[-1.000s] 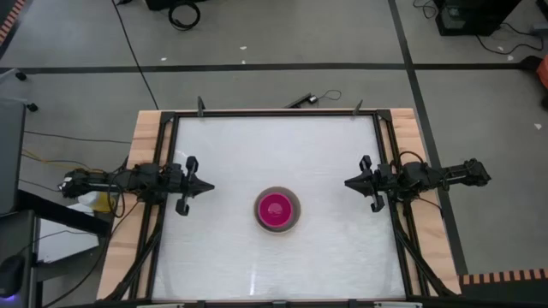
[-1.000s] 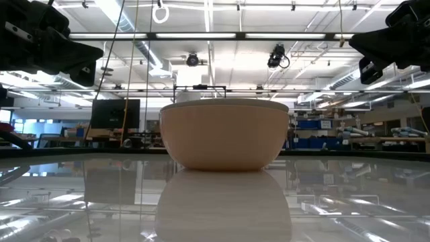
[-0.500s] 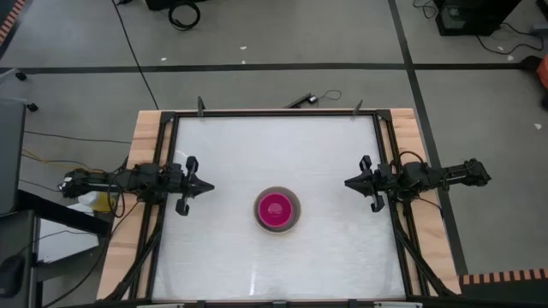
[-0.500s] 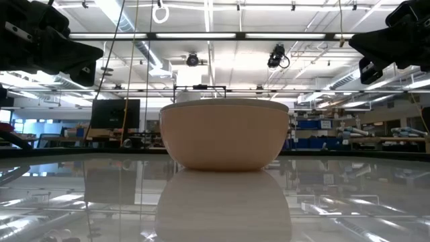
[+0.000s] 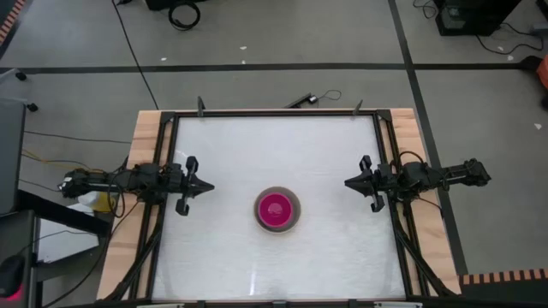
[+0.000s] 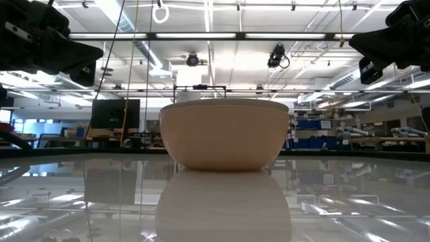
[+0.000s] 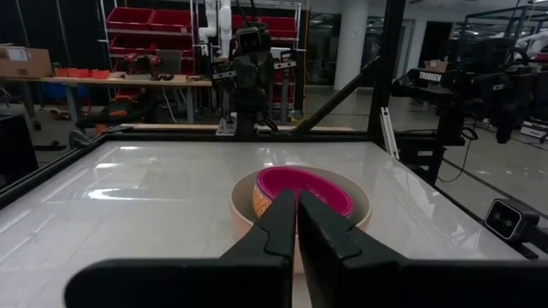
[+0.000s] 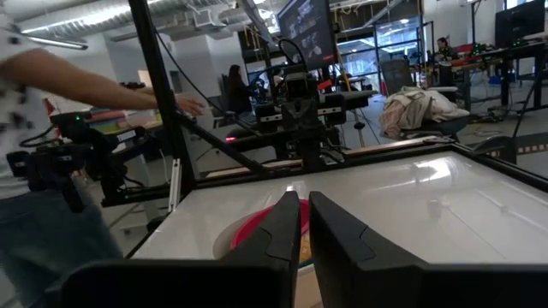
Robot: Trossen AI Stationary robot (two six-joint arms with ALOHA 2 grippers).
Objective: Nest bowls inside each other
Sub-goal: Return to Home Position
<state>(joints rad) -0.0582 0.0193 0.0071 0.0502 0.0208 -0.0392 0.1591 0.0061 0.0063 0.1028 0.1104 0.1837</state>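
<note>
A stack of nested bowls (image 5: 276, 210) rests on its base at the table's middle. The outer bowl is cream-beige (image 6: 225, 134). A pink-red bowl (image 7: 304, 186) sits inside it, with a strip of orange (image 7: 255, 198) showing between the two. My left gripper (image 5: 210, 186) hovers level at the table's left edge, shut and pointing at the stack (image 7: 360, 201). My right gripper (image 5: 347, 181) hovers level at the right edge, also shut and facing the stack (image 8: 257, 227). Both are well clear of the bowls. The tips show in the wrist views as my left gripper (image 7: 297, 201) and my right gripper (image 8: 304, 205).
A black frame (image 5: 274, 114) runs round the white tabletop (image 5: 274, 154), with wooden borders at the sides. Bare table lies on all sides of the stack. Beyond the table's left side, a person's arm (image 8: 103, 81) reaches across in the right wrist view.
</note>
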